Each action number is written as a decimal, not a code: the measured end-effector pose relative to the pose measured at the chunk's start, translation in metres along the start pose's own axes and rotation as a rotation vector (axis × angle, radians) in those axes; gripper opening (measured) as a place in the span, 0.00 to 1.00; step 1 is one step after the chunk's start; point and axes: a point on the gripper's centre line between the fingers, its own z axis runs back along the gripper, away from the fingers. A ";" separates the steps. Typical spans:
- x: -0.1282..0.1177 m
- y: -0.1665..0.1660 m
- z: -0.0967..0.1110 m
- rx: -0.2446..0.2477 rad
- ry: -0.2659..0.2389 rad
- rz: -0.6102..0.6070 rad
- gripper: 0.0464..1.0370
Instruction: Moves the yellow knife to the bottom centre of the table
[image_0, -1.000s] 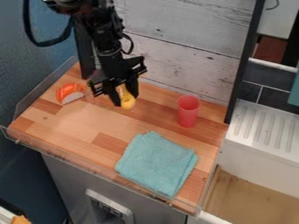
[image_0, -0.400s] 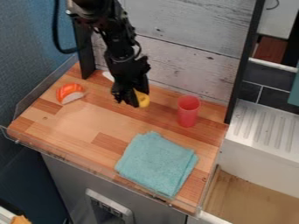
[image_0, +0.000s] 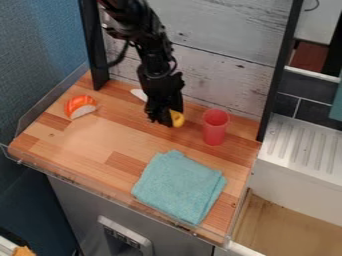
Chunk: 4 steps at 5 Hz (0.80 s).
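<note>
Camera view put the black gripper (image_0: 162, 120) well beyond the teal cloth (image_0: 180, 186), towards the back wall, with its jaws closed, as far as I could judge, on the yellow knife (image_0: 177, 119). The rounded handle poked out on the side nearer the red cup (image_0: 215, 127), and the pale blade (image_0: 139, 95) showed on the other side. I couldn't tell whether the knife hung just over the bench (image_0: 80, 137) or touched it.

The cup worried me most. It stood upright to the right of the handle, beyond the cloth, so a swing or sideways drift that way could have knocked it over. A slanted hold might also have let the knife pivot, or slip out if the pinch was poor, and a low carry could have dragged the blade along the wood.

Then there was the cloth itself, lying across part of the near side where the knife seemed meant to go. Come in low and the knife would likely snag or ruck it; let go too soon and it would land on the folds. The orange-and-white toy (image_0: 80, 106), well off to the cloth's upper left, looked the least at risk.
</note>
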 end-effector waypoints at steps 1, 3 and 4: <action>-0.001 -0.007 -0.010 0.006 -0.018 0.006 0.44; 0.000 -0.010 -0.015 0.020 -0.020 0.042 0.50; -0.002 -0.007 -0.017 0.035 -0.008 0.054 0.82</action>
